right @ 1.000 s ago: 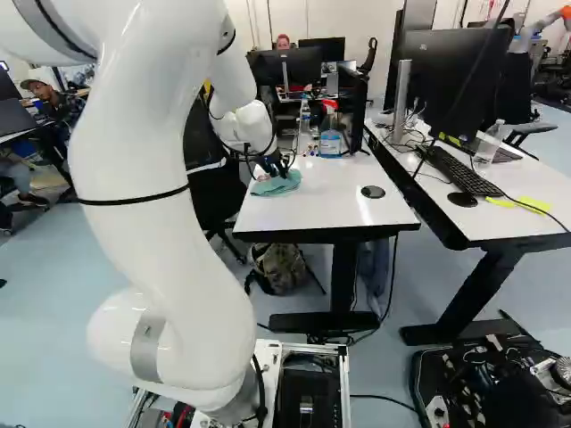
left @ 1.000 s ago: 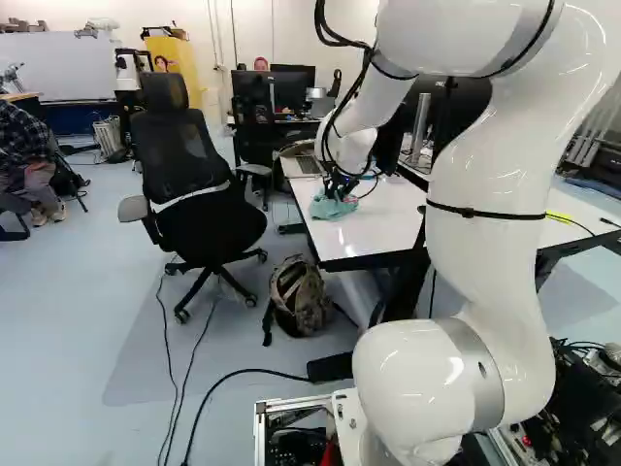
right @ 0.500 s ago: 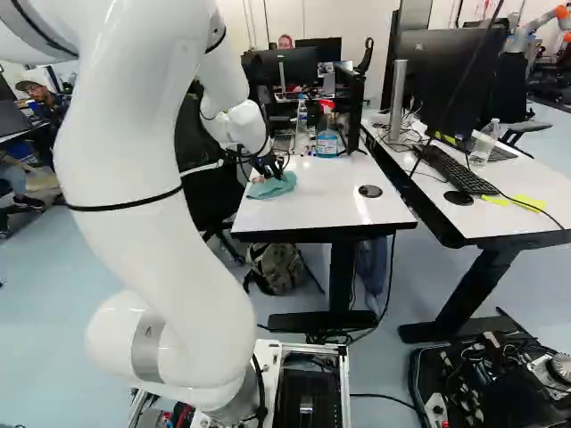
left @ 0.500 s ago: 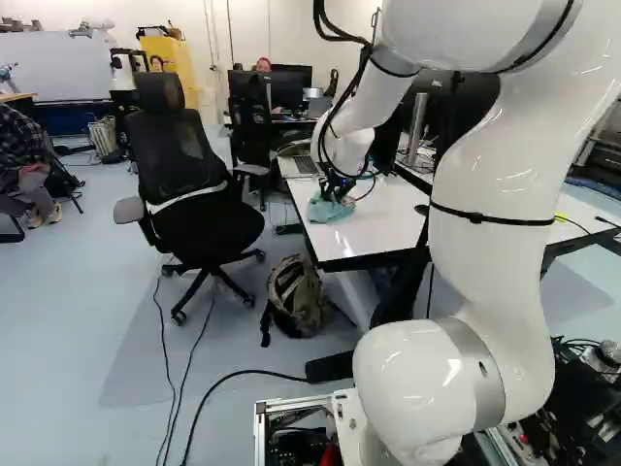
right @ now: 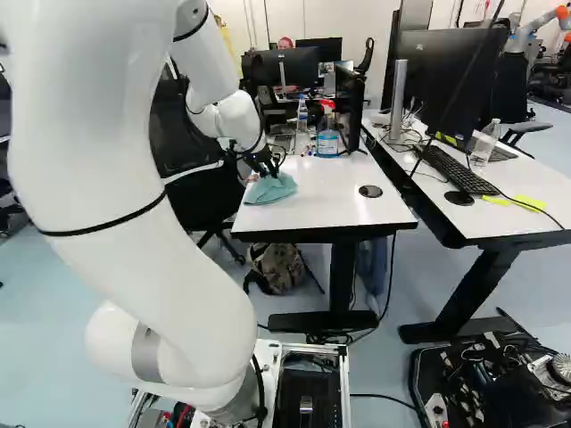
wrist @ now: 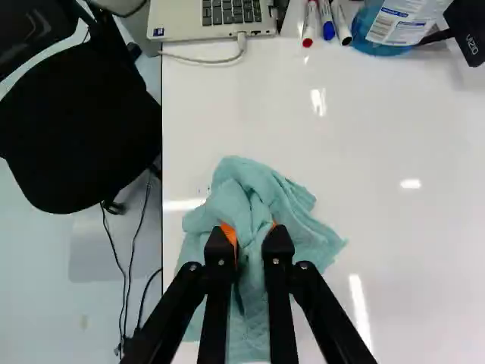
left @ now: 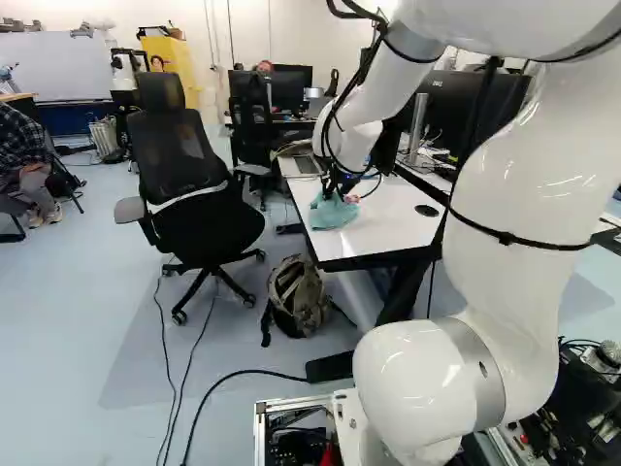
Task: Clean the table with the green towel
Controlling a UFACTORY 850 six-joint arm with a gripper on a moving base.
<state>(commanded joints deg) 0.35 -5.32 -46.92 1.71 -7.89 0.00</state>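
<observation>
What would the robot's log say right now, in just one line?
pincer: shut on green towel | green towel: bunched up, on white table | ahead: laptop, markers, spray bottle | beside table: black chair

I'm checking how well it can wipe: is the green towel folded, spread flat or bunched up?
Bunched up: the gripper pinches the towel into raised folds, while its edges fan out over the table.

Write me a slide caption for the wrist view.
Black hand gripping a green towel on a white table, with a laptop, markers and a bottle ahead.
</observation>
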